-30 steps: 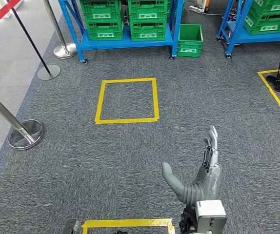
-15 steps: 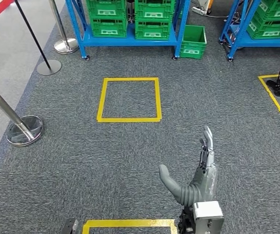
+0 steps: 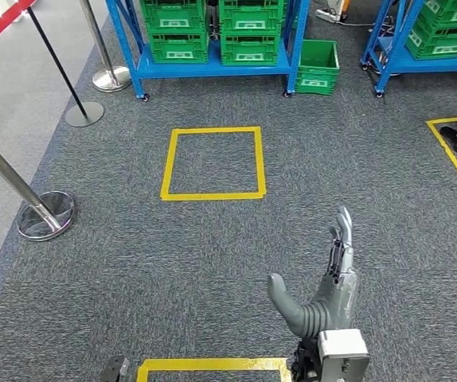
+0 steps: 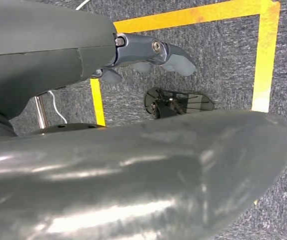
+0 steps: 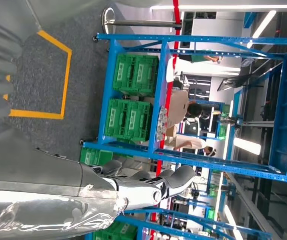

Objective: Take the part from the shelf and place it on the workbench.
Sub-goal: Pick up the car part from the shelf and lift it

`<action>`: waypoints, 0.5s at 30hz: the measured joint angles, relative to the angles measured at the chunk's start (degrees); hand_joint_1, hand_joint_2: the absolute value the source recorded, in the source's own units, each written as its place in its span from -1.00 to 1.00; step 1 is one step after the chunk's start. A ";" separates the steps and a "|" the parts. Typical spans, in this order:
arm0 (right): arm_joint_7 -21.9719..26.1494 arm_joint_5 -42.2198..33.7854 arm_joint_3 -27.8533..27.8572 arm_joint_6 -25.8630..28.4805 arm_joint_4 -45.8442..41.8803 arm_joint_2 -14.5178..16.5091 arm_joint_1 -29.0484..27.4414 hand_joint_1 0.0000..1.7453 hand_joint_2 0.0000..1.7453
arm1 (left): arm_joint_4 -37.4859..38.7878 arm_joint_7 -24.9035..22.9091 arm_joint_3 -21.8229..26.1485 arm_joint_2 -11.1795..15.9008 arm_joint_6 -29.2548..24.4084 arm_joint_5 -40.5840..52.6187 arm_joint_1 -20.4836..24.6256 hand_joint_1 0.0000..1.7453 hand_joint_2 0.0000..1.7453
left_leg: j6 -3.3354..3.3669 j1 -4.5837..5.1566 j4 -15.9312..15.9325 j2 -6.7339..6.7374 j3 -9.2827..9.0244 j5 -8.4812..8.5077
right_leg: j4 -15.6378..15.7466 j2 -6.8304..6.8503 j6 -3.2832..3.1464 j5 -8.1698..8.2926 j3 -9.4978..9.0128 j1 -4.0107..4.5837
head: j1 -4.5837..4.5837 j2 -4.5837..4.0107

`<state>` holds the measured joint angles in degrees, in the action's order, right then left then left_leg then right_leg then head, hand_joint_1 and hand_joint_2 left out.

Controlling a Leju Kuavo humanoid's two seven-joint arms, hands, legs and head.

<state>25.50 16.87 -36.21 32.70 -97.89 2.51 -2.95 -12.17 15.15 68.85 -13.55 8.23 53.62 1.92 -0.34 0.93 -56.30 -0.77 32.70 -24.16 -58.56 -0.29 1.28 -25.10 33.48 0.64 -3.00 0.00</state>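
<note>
I have the right hand (image 3: 328, 290) raised in front of me, fingers spread and empty. The blue shelf (image 3: 214, 62) with its green crates (image 3: 249, 36) stands well ahead across the carpet; the part itself I can't make out. The left hand (image 4: 149, 50) hangs low, its grip unreadable.

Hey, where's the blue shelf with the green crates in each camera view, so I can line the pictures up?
Head view: the blue shelf runs along the top edge, left of centre, with the green crates on it.
Left wrist view: not in it.
Right wrist view: turned on its side, in the middle of the picture.
Shared landmark: the yellow tape square on the carpet before the shelf.
</note>
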 joint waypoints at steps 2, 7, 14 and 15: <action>-0.01 0.09 0.03 0.29 0.00 0.01 -0.05 -1.00 -1.00 | 0.00 0.00 0.01 -0.02 -0.10 -0.01 0.00 -1.00 -1.00 | -0.06 0.00 0.01 0.00 0.01 0.03 | -0.01 0.00 -0.06 0.01 0.01 0.00 | 0.01 0.00; -0.02 0.14 0.05 0.38 0.01 0.00 -0.13 -1.00 -1.00 | 0.00 0.19 0.02 -0.03 -0.27 0.00 0.00 -1.00 -1.00 | -0.07 0.05 0.01 0.00 0.03 0.04 | 0.00 0.00 -0.12 0.08 -0.01 -0.03 | 0.03 0.00; -0.03 1.21 0.05 0.79 0.00 -0.02 -0.29 -1.00 -1.00 | 0.00 1.73 0.44 0.02 0.79 -0.87 0.00 -1.00 -1.00 | 0.24 0.28 -0.15 0.00 0.08 -0.12 | 0.16 0.00 0.19 0.22 -0.06 -0.29 | 0.01 0.00; -0.03 1.36 0.05 0.86 -0.01 -0.02 -0.32 -1.00 -1.00 | 0.00 1.86 0.52 0.03 0.84 -0.86 0.00 -1.00 -1.00 | 0.30 0.32 -0.17 0.00 0.09 -0.15 | 0.16 0.00 0.24 0.21 -0.06 -0.32 | 0.00 0.00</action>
<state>25.47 18.23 -36.15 33.56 -97.90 2.49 -3.27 -12.17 17.01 69.37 -13.51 9.07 52.76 1.91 -0.03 1.25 -56.47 -0.77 32.79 -24.31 -58.41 -0.29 1.52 -24.89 33.41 0.32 -3.00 0.00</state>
